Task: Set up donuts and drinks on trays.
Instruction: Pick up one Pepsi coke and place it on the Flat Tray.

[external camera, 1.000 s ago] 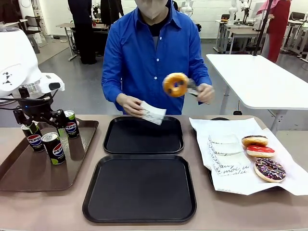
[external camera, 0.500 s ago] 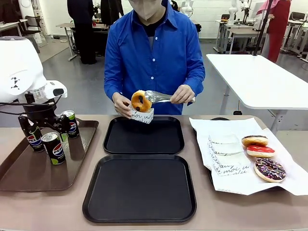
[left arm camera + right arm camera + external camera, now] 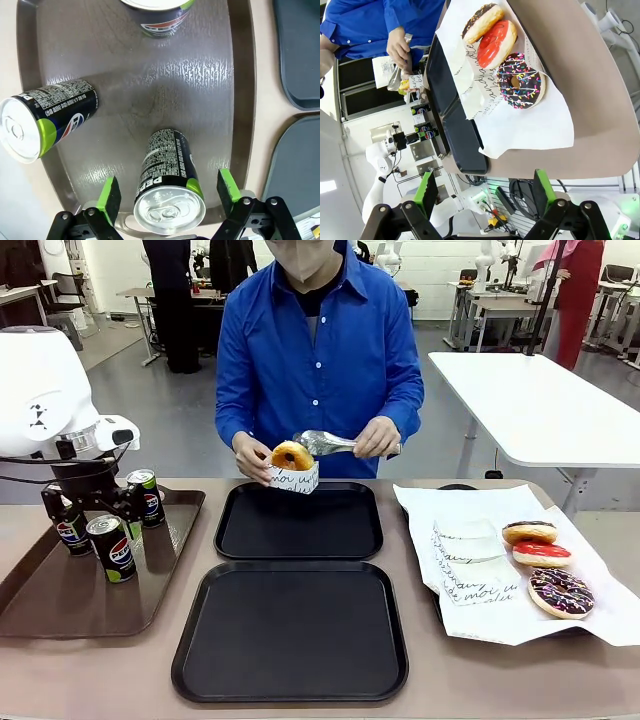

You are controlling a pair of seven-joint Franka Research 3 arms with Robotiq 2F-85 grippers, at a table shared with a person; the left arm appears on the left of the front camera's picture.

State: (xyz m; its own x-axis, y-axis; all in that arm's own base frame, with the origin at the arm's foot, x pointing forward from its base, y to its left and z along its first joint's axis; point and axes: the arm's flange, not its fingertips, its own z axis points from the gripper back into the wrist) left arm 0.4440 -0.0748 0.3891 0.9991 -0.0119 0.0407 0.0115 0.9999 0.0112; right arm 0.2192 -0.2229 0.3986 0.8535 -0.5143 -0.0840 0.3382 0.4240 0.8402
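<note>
Three Pepsi cans [image 3: 167,175] crowd the brown tray [image 3: 210,100]; the open left hand [image 3: 168,191] straddles one, neighbours at ten and twelve o'clock; right hand [image 3: 485,186] open, empty.

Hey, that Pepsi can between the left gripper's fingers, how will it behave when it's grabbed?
The can looks slim and tall, so a nudge from one finger of the open left gripper might tip it. Its glossy rounded side probably slips unless squeezed squarely. The top looks unopened, so it is likely heavy for its size.

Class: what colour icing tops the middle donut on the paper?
Red; the donut shows best in the right wrist view.
</note>
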